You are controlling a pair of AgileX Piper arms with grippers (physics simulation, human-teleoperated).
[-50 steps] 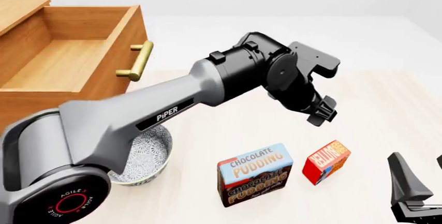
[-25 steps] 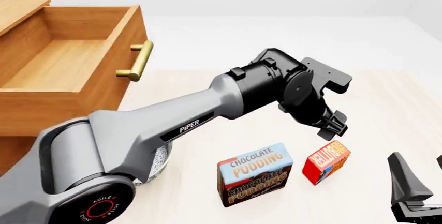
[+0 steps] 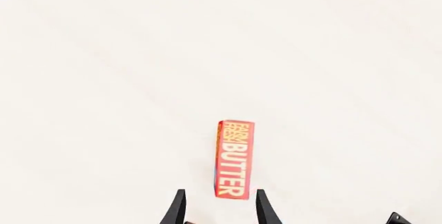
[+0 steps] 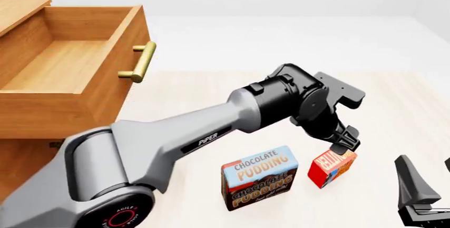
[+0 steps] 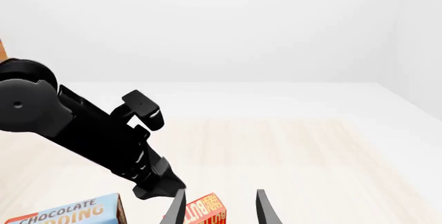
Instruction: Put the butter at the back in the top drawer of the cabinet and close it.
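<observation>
The butter (image 4: 332, 168), a small red box with yellow lettering, stands on the table right of the middle. My left gripper (image 4: 346, 142) hangs just above it, pointing down. In the left wrist view this gripper (image 3: 219, 208) is open, and the near end of the butter (image 3: 235, 159) shows between its fingertips. The top drawer (image 4: 67, 62) of the cabinet (image 4: 18, 9) is pulled out at the far left, with nothing in the part I can see. My right gripper (image 4: 430, 179) is open low at the right edge, with nothing between its fingers (image 5: 265, 209).
A blue-and-brown Chocolate Pudding box (image 4: 260, 178) stands just left of the butter. The drawer's brass handle (image 4: 139, 62) sticks out toward the table's middle. The left arm (image 4: 183, 133) stretches across the front of the table.
My left gripper has swung right and down, from above the table's middle to just over the butter. The right arm, the butter and the pudding box have not moved.
</observation>
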